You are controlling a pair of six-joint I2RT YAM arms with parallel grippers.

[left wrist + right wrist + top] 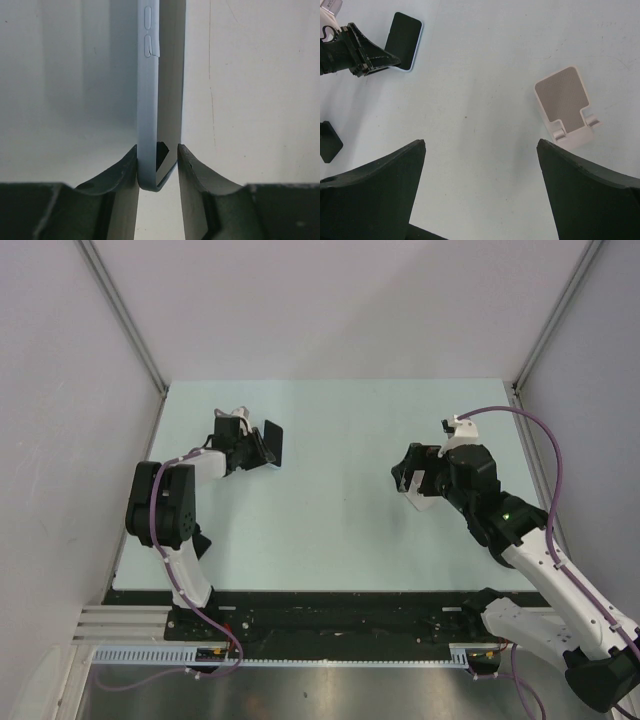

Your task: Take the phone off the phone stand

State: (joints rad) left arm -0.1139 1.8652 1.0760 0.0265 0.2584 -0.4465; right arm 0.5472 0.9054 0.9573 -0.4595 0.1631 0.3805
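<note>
- A pale mint-green, matte, flat worktop (340,540) lies between plain grey-white walls on the left, right and far sides.
- The right wrist view shows a few faint scuffs and one dark speck on its surface.
- A small white plastic phone stand (566,105) with a grey-beige back pad sits directly on the right half, its back tilted and two short lips at its foot.
- A black mounting strip (330,605) runs along the near edge.
</note>
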